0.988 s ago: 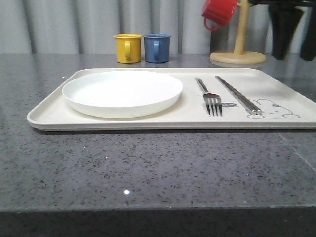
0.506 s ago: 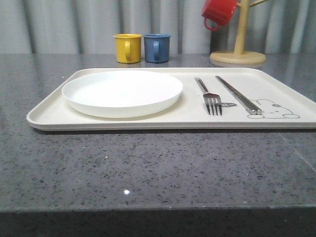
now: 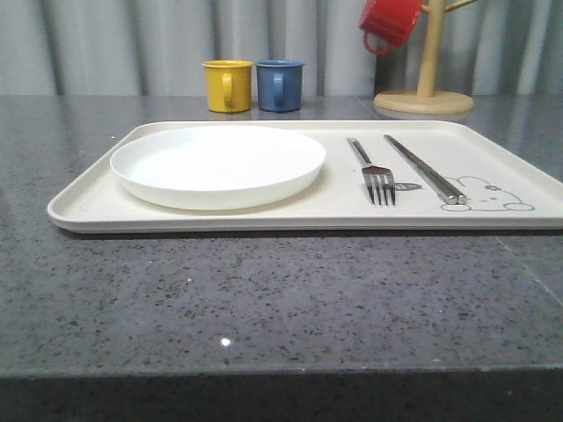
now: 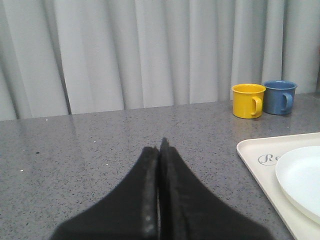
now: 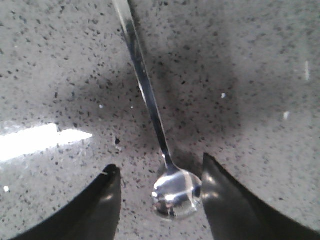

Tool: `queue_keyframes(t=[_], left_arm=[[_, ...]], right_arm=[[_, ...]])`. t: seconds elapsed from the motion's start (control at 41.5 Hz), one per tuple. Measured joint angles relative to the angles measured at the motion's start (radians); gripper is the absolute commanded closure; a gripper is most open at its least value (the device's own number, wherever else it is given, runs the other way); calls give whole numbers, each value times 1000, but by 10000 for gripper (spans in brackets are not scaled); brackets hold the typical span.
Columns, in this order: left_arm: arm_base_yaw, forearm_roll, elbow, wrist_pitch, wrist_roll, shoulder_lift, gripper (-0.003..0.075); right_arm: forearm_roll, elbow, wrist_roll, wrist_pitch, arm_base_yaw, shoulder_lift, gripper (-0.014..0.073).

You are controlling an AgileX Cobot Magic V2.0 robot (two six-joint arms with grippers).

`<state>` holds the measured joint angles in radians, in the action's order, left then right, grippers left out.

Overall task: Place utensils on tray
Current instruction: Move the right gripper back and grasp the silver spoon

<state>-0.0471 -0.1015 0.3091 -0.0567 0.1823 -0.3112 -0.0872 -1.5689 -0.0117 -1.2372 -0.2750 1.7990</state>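
- Left end effector (image 4: 159,150): fingers pressed together, holding nothing.
- Right end effector (image 5: 160,185): spread wide, straddling the spoon (image 5: 176,194) bowl on the surface (image 5: 250,75).
- Plate (image 3: 218,164), fork (image 3: 374,172) and chopsticks (image 3: 424,169) lie on the tray (image 3: 79,209); fork at the plate's 3 o'clock.

Counting what is sitting out on the grey stone table

One cream tray (image 3: 220,218) is carrying one white plate (image 3: 217,164), one silver fork (image 3: 373,172) and one pair of metal chopsticks (image 3: 423,169), two sticks lying side by side. One silver spoon (image 5: 159,145) is lying on the bare stone. Three mugs are showing: one yellow mug (image 3: 227,85), one blue mug (image 3: 280,84), and one red mug (image 3: 389,22) hanging on the one wooden mug stand (image 3: 425,86).
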Motion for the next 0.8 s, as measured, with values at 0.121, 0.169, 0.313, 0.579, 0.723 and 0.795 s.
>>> queue_keyframes(t=[0.121,0.169,0.313,0.579,0.723,0.795], left_arm=[[0,0,0,0,0,0,739],[0,0,0,0,0,0,739],[0,0,0,0,0,0,739],[0,0,0,0,0,0,739],[0,0,0,0,0,0,739],[0,0,0,0,0,0,739]], right_arm=[[0,0,0,8,0,30,190],[0,0,0,16,0,42,190],[0,0,0,26,0,78,190],[0,0,0,31,0,88,279],[6,0,2,31,0,89,487],[4,0,2,33,0,90,568]])
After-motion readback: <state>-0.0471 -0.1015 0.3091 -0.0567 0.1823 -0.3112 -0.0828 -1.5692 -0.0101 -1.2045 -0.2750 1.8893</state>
